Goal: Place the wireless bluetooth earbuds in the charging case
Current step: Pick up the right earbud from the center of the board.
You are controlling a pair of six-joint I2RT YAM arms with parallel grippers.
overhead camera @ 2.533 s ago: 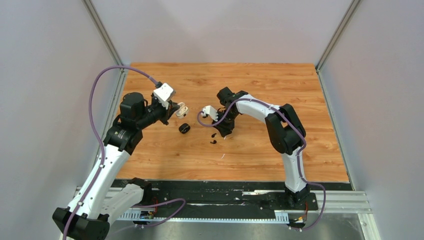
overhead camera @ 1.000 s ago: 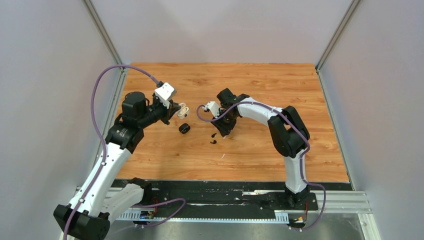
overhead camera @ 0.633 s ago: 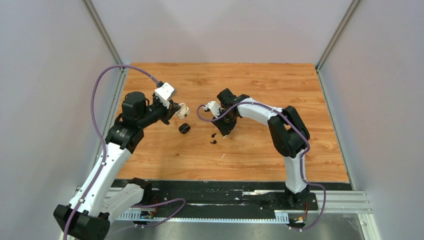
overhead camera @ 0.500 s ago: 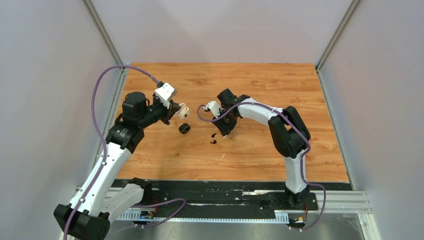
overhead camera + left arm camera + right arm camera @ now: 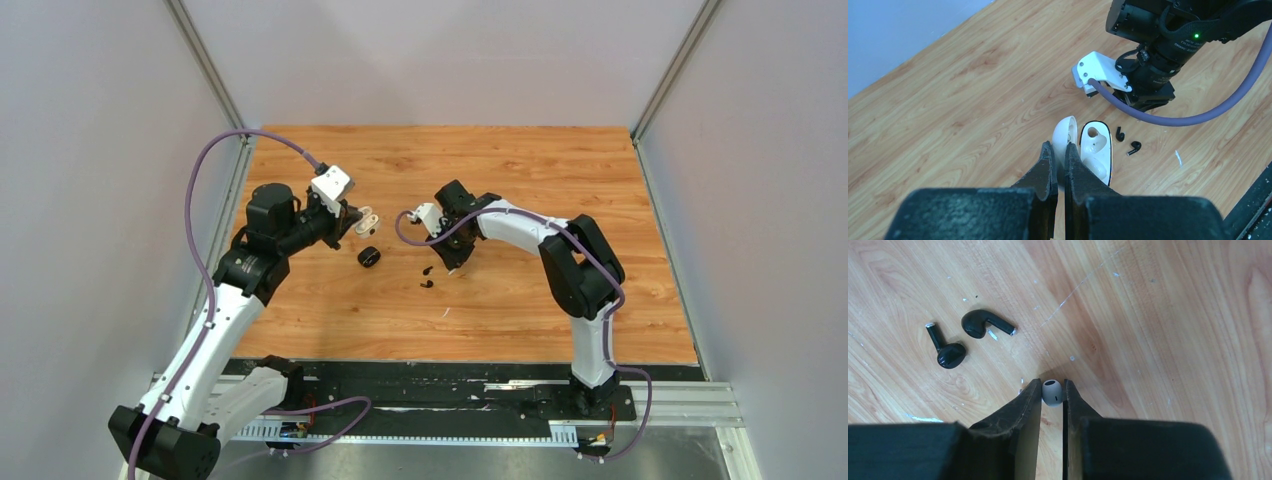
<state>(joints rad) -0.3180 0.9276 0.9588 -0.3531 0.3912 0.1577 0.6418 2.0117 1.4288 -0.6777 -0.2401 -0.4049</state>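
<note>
Orange-brown wooden table (image 5: 500, 170), left gripper (image 5: 1058, 150) clamped tight on the lid edge of an open white plastic charging case (image 5: 1096, 150), right gripper (image 5: 1051, 388) low over the wood, small rounded black case (image 5: 369, 257) between the arms, two black stemmed earbuds (image 5: 950, 352) lying loose just beside the right fingers, pale grey-white earbud (image 5: 1051, 393) pinched between the right gripper's narrowed jaws.

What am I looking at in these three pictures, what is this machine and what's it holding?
These are two robot arms mounted on a metal frame at the edge of a wooden table. The wide picture looks down from above, and the other two come from a camera on each wrist. The left gripper is shut on an open white charging case. The right gripper pinches a tiny white earbud. Two black earbuds lie loose on the wood nearby. A small black object, probably a second case, sits between the arms.
</note>
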